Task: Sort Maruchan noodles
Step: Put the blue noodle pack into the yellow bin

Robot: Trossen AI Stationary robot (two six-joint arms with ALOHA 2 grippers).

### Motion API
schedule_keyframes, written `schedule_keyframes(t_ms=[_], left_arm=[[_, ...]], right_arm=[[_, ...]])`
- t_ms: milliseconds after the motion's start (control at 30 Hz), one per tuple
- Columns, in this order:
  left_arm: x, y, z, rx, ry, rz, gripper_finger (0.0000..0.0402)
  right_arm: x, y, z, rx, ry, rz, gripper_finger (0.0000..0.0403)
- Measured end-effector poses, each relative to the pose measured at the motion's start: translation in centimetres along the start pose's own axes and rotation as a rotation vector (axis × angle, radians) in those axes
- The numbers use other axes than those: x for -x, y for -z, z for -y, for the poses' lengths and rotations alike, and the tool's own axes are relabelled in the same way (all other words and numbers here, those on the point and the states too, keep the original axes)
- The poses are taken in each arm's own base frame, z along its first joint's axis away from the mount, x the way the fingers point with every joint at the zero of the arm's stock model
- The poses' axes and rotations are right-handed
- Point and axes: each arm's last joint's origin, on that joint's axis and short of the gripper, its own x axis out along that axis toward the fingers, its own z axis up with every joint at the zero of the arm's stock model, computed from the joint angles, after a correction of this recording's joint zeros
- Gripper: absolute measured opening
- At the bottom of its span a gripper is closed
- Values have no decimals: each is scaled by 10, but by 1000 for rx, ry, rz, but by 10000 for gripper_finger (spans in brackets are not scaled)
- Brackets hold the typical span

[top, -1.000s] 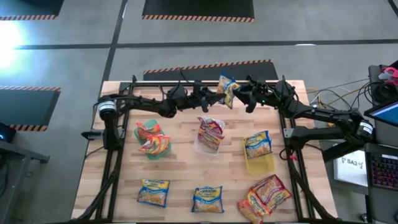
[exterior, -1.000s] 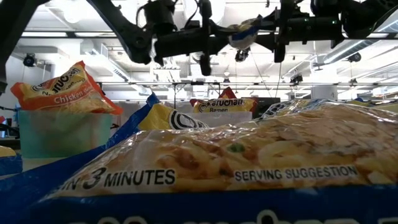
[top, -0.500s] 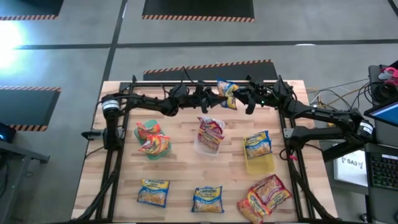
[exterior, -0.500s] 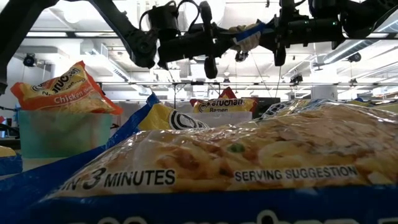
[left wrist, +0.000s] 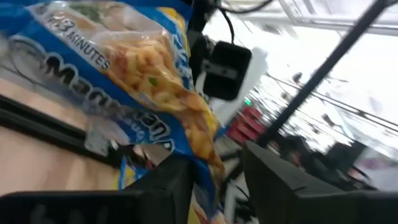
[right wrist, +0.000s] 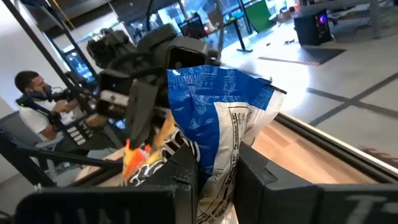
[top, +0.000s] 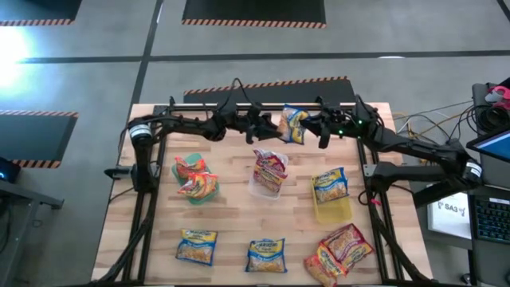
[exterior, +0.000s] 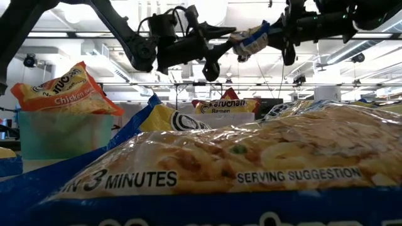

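While both arms reach in over the far edge of the worktop (top: 231, 179), I see the right gripper (top: 312, 126) clamped on one end of a blue-yellow packet (top: 292, 124), held in the air above the middle of that far edge. From the right wrist view my two fingers (right wrist: 186, 171) pinch the blue crinkled end of the packet (right wrist: 214, 134) between them. The left gripper (top: 267, 126) sits just beside the packet's other end; in its wrist view the packet (left wrist: 134, 81) hangs ahead of parted fingers (left wrist: 277, 177), and I cannot tell whether they touch it. Below on the worktop, I count orange packets (top: 194, 177) piled in the green bin (top: 197, 196) toward the left edge, a red-pink packet (top: 270, 168) standing in the clear bin (top: 263, 190) at the centre, and a blue-yellow one (top: 329, 184) in the yellow bin (top: 334, 210) toward the right edge. Along the near edge lie two loose blue-yellow packets (top: 196, 245) (top: 266, 255) and, by the near right corner, a small heap of orange and red-pink packets (top: 339, 251). A seated person (right wrist: 38, 107) shows in the room beyond the table.
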Motion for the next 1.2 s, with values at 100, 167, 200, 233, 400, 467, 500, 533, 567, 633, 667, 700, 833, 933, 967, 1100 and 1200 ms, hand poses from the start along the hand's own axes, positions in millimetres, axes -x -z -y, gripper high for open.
schedule_keyframes(t_ms=[100, 167, 200, 233, 400, 467, 500, 533, 567, 633, 667, 700, 833, 933, 967, 1100, 1200], left_arm=[[10, -5, -7, 41, 15, -52, 132], [14, -5, -12, 67, -11, -64, 137], [16, -5, -15, 80, -28, -71, 138], [18, -5, -17, 85, -41, -76, 139], [28, -9, -26, 93, -86, -76, 139], [30, -9, -27, 93, -91, -73, 139], [30, -9, -28, 94, -92, -73, 139], [30, -9, -28, 96, -94, -74, 139], [31, -9, -28, 97, -94, -74, 139], [31, -8, -28, 98, -95, -75, 139], [31, -7, -28, 101, -97, -77, 139], [32, -5, -29, 105, -99, -79, 139], [34, -1, -30, 117, -107, -85, 139], [36, 3, -31, 129, -116, -91, 139], [36, 4, -31, 129, -117, -91, 139], [34, 7, -30, 130, -117, -90, 139], [29, 9, -26, 123, -104, -89, 139]], right_arm=[[5, -5, -4, 2, 20, -46, 53], [8, -7, -6, -4, 42, -99, 53], [9, -8, -6, -12, 55, -135, 53], [10, -9, -7, -19, 69, -172, 53], [17, -23, -17, -41, 84, -333, 53], [21, -32, -23, -64, 76, -386, 53], [24, -36, -26, -77, 73, -412, 53], [26, -40, -29, -88, 72, -435, 53], [29, -44, -32, -105, 66, -462, 53], [34, -49, -38, -160, 40, -533, 53], [38, -50, -41, -202, 25, -577, 53], [41, -50, -43, -241, 4, -624, 53], [51, -48, -57, -357, -132, -777, 53], [59, -43, -65, -411, -177, -882, 53], [60, -41, -67, -420, -180, -914, 53], [60, -26, -71, -424, -206, -1002, 53], [56, -10, -72, -429, -220, -1081, 53]])
